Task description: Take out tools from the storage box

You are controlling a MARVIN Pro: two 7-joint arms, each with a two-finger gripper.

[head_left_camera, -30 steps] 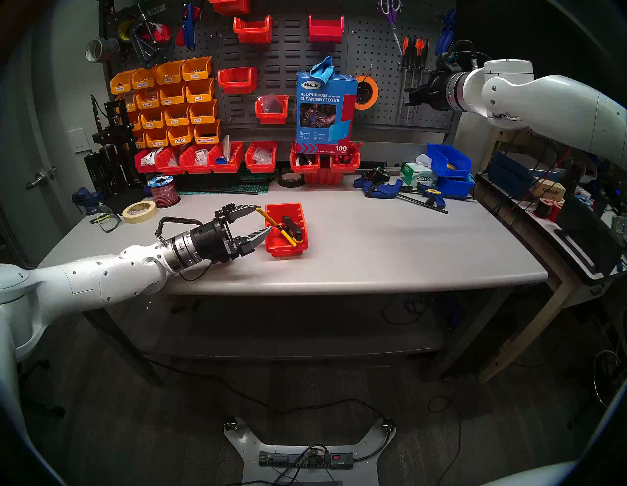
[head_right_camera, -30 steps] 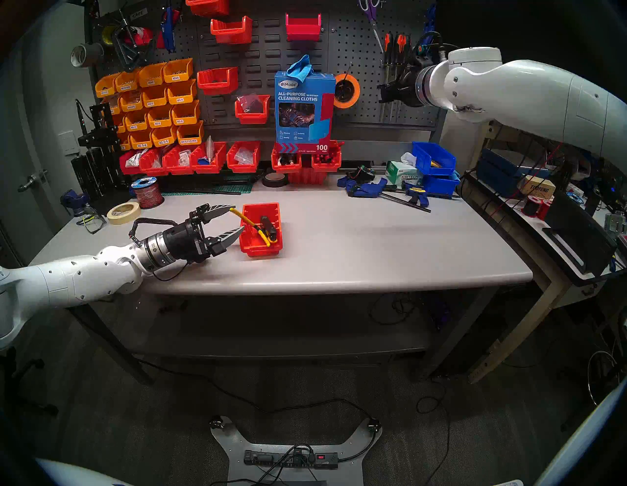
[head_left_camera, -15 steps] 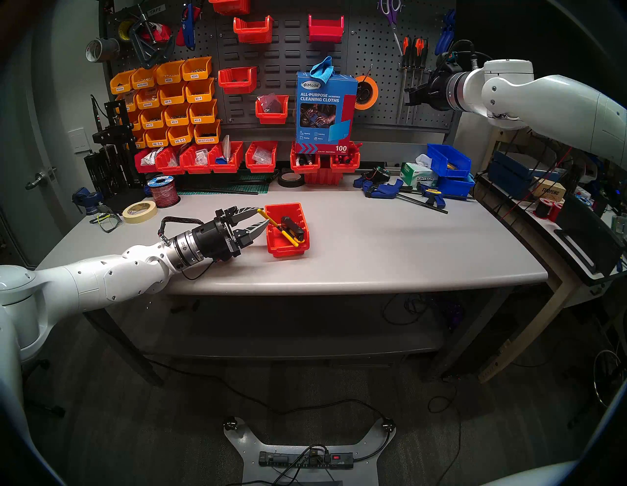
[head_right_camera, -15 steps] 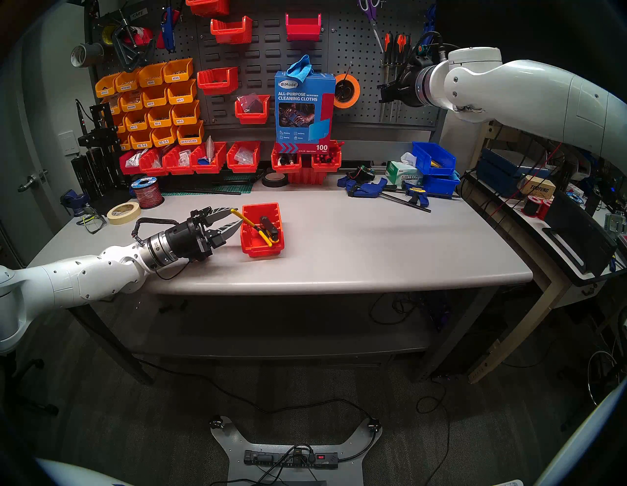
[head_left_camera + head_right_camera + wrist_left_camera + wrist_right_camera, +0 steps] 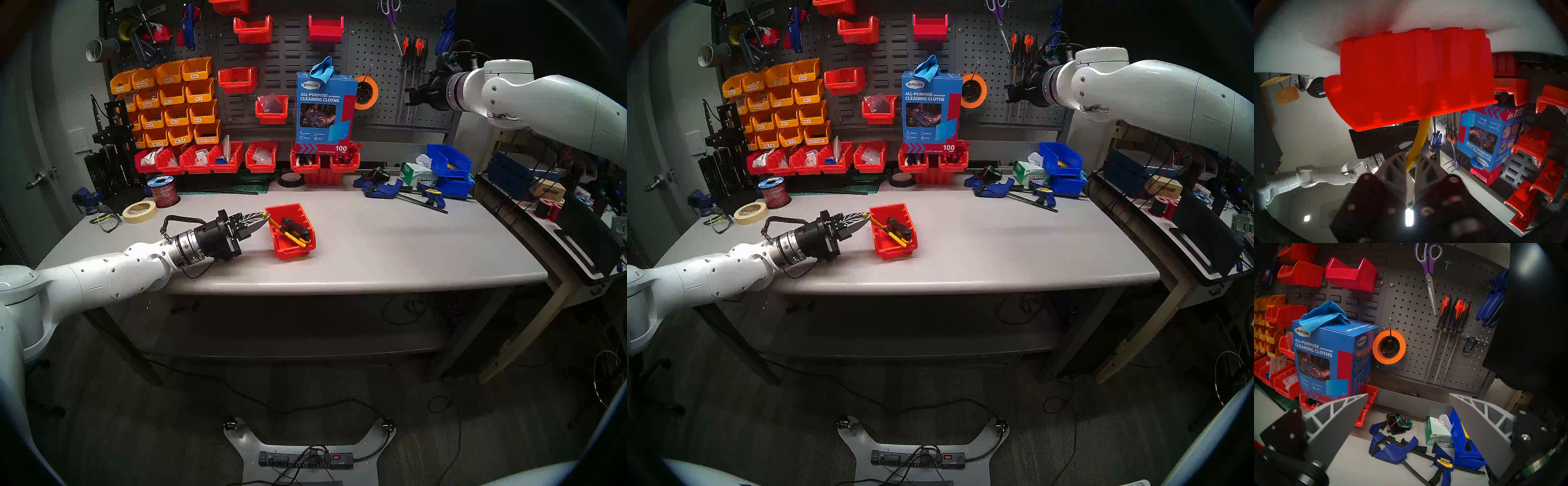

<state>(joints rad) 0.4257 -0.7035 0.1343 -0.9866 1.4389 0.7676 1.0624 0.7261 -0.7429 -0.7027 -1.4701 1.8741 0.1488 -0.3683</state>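
Left pincer (image 5: 864,219) apparently pinching yellow handle (image 5: 872,219) at red storage box (image 5: 895,253) rim.

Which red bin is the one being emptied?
On the grey workbench, look in front of the tool wall for the lone red bin standing in the open. Unlike the others racked behind, it holds yellow-handled cutters, one handle pinched by the left pincer.

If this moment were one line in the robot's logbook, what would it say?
left gripper: shut on yellow handle | tool: mostly inside red bin | bin: on table | right gripper: open, raised, empty
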